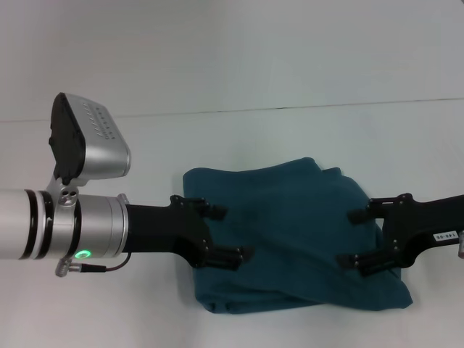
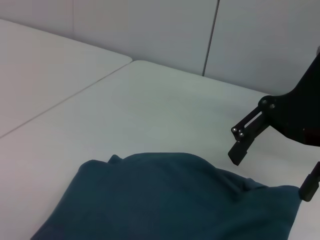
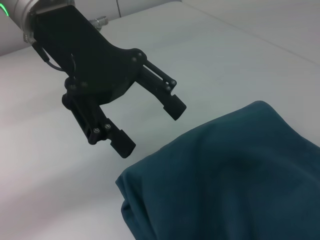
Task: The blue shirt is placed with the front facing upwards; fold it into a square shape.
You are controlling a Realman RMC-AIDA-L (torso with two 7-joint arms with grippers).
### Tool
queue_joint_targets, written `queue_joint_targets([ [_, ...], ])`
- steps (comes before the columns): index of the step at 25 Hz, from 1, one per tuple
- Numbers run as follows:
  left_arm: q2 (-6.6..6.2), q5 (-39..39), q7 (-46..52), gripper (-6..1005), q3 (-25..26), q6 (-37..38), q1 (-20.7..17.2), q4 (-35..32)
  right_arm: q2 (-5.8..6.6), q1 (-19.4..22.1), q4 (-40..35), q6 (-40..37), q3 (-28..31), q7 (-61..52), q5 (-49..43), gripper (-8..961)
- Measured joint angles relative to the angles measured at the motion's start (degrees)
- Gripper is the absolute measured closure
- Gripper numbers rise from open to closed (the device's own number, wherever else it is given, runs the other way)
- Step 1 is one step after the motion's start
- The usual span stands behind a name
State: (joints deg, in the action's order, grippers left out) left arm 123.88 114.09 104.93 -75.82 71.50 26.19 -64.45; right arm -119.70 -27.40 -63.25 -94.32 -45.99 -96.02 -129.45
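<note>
Nearest the robot, the blue shirt (image 1: 290,239) lies bundled on the white table (image 1: 326,138), already folded into a rough, lumpy block with no lettering showing on top. Its near edge is thick and rounded, the layers stacked unevenly.

And here are both arms, one at either flank. The left gripper (image 1: 221,233) hangs over the shirt's left edge with its jaws spread wide, nothing between them; in the right wrist view they sit clear above the cloth, not touching it. The right gripper (image 1: 357,238) faces it from the opposite side, jaws likewise apart and empty, their tips over the shirt's right edge. The shirt lies squarely between the two sets of jaws.

Further back, the far edge of the bundle bulges in a soft hump, with a small corner poking out toward the right jaws' side in the left wrist view. Beyond that, only bare table with a seam running across it.

It looks like the fold is nearly done, but the shape is more a slumped trapezoid than a square. The risk from here: if either set of jaws drops and pinches only the top layer, a pull would peel the stack open and undo the fold. Uneven tugging from the two sides could also drag the whole bundle across the smooth table rather than straighten it.
</note>
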Motion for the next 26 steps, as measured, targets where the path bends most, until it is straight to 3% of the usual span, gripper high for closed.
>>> queue_joint_targets([
  [7, 0.04, 0.1, -0.1, 116, -0.1, -0.2, 0.0, 0.1, 0.0, -0.2, 0.0, 0.0, -0.1, 0.0, 0.0, -3],
  [26, 0.13, 0.2, -1.7, 115, -0.9, -0.2, -0.4, 0.0, -0.13, 0.0, 0.6, 0.4, -0.6, 0.8, 0.7, -3],
])
